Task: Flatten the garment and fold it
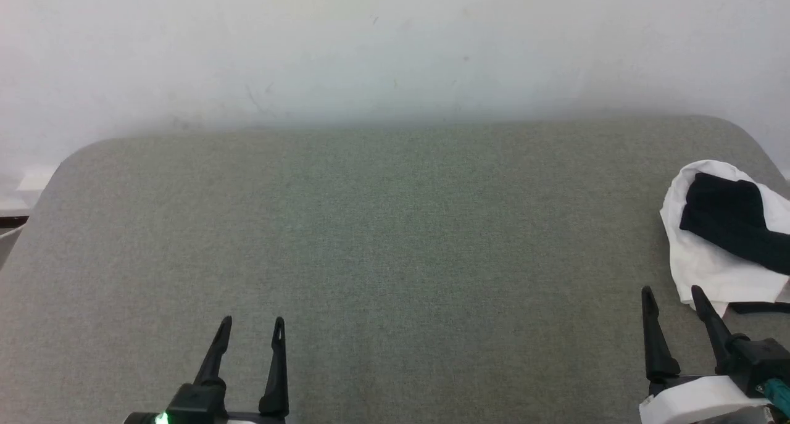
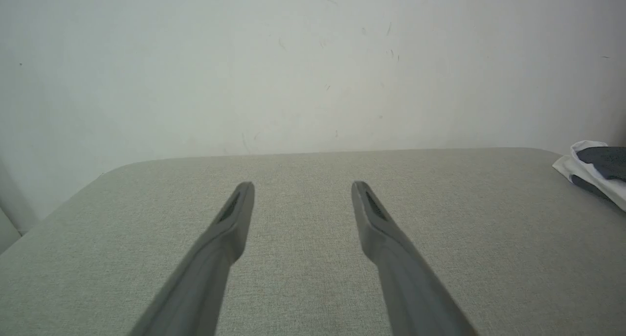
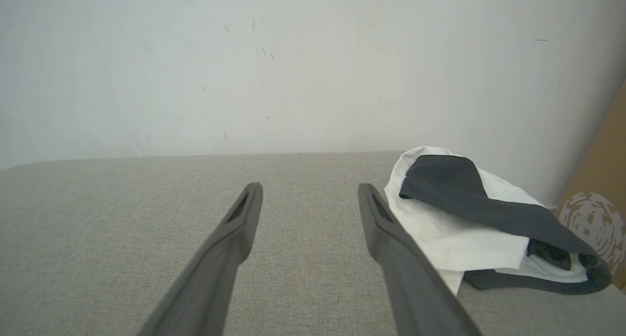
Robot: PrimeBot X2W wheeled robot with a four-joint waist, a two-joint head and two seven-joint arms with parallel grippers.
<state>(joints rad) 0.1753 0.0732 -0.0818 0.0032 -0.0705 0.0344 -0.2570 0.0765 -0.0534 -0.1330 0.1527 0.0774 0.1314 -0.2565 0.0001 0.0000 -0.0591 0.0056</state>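
Our left end effector [image 1: 253,320] and right end effector [image 1: 671,291] stand apart, empty; we should pinch the T-shirt [image 1: 700,263] at three o'clock by its white edge.

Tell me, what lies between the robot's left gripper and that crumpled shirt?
In the head view, bare grey tabletop stretches from the left gripper to the garment; the right gripper stands by its near edge.

White garment [image 1: 710,263] with black sleeve, grey-green woven tabletop [image 1: 395,245], off-white wall [image 1: 395,47]
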